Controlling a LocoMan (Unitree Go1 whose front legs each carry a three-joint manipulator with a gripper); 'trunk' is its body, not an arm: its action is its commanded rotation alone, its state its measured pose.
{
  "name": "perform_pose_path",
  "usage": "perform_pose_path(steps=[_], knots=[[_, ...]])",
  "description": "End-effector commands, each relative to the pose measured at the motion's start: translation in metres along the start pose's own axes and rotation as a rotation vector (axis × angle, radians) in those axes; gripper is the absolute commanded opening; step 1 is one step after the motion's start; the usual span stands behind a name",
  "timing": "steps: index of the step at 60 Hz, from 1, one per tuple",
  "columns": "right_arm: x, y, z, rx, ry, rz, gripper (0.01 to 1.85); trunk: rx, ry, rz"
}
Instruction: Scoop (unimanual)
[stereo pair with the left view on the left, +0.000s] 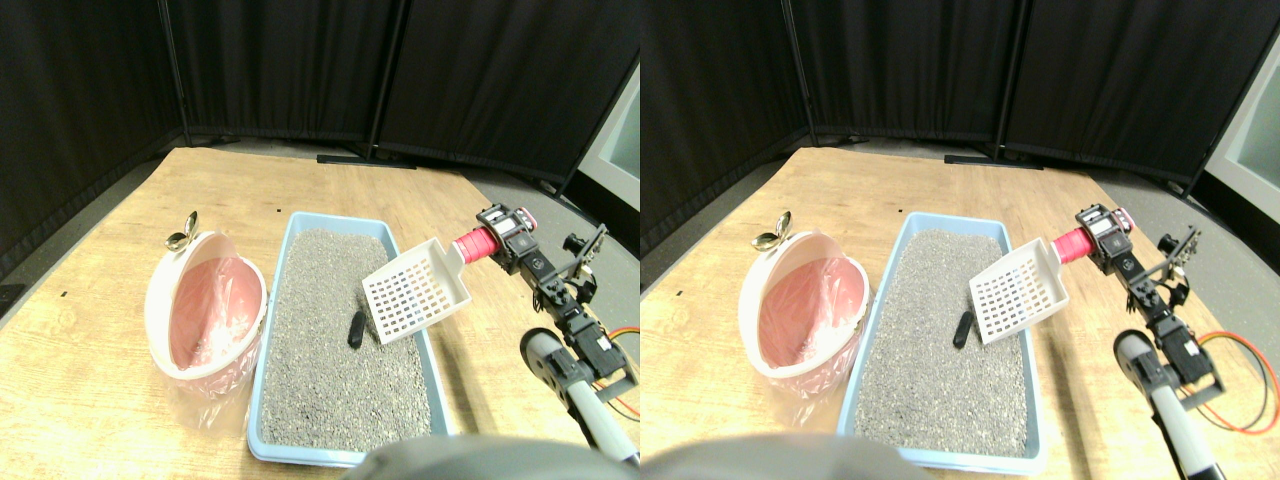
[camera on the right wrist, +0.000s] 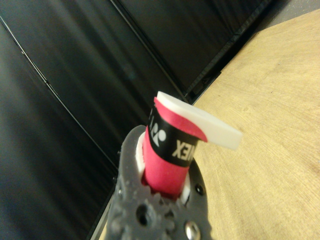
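Observation:
A white slotted scoop (stereo pair with the left view on the left: 417, 291) with a red wrapped handle (stereo pair with the left view on the left: 474, 244) hangs tilted over the right side of the blue litter tray (stereo pair with the left view on the left: 268, 375), which is filled with grey litter (stereo pair with the left view on the left: 335, 340). My right gripper (stereo pair with the left view on the left: 497, 240) is shut on that handle; in the wrist view the grey jaws clasp the red handle (camera on the right wrist: 165, 167) from both sides. A small dark lump (stereo pair with the left view on the left: 355, 328) lies on the litter just left of the scoop's lower edge. To the tray's left, a white bin with a pink liner (stereo pair with the left view on the left: 205, 305) lies tipped, its mouth facing the tray.
A metal spoon-like piece (stereo pair with the left view on the left: 184, 234) sticks up behind the bin. Black curtains (stereo pair with the left view on the left: 300, 70) close off the back of the wooden floor board (stereo pair with the left view on the left: 90, 380). Orange cables (stereo pair with the left view on the left: 625, 335) trail by my arm at the right.

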Motion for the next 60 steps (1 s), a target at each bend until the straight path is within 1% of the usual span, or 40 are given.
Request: perform_pose_path(steps=[1,4,5,8,9,14,16,21,23,26,27,33,35,39,44,46,47,51,54,57,60], knots=[[0.007,0.001,0.014,-0.010,-0.083,-0.004,0.24,-0.027,0.025,-0.009],[0.009,0.001,0.014,-0.043,-0.067,-0.003,0.25,-0.027,0.025,-0.009],[0.010,0.001,0.014,-0.047,-0.067,-0.002,0.25,-0.029,0.027,-0.018],[0.011,0.000,0.015,-0.061,-0.075,0.008,0.21,-0.029,0.027,-0.018],[0.011,0.000,0.015,-0.065,-0.077,0.010,0.18,-0.031,0.032,-0.024],[0.011,-0.001,0.019,-0.075,-0.083,0.011,0.26,-0.033,0.031,-0.026],[0.012,-0.002,0.020,-0.087,-0.093,0.024,0.20,-0.035,0.032,-0.029],[0.012,-0.002,0.023,-0.107,-0.083,0.038,0.22,-0.038,0.034,-0.030],[0.013,-0.003,0.027,-0.119,-0.087,0.063,0.22,-0.038,0.034,-0.030],[0.014,-0.004,0.028,-0.125,-0.090,0.075,0.22,-0.038,0.035,-0.031],[0.015,-0.004,0.029,-0.129,-0.089,0.077,0.22,-0.039,0.037,-0.031],[0.015,-0.004,0.033,-0.143,-0.060,0.069,0.19,-0.039,0.036,-0.033],[0.016,-0.005,0.033,-0.165,-0.060,0.082,0.17,-0.041,0.039,-0.033],[0.019,-0.005,0.029,-0.172,-0.065,0.113,0.18,-0.042,0.038,-0.032],[0.020,-0.003,0.027,-0.193,-0.038,0.106,0.20,-0.045,0.041,-0.030],[0.020,-0.003,0.026,-0.202,-0.030,0.111,0.17,-0.046,0.042,-0.029],[0.021,-0.002,0.026,-0.211,-0.015,0.116,0.14,-0.046,0.042,-0.029],[0.021,0.000,0.027,-0.217,0.002,0.109,0.11,-0.048,0.043,-0.027],[0.022,0.001,0.027,-0.212,0.002,0.114,0.12,-0.049,0.045,-0.025],[0.023,0.003,0.026,-0.208,-0.009,0.132,0.13,-0.051,0.050,-0.023],[0.024,0.005,0.026,-0.210,-0.003,0.137,0.11,-0.052,0.050,-0.021]])
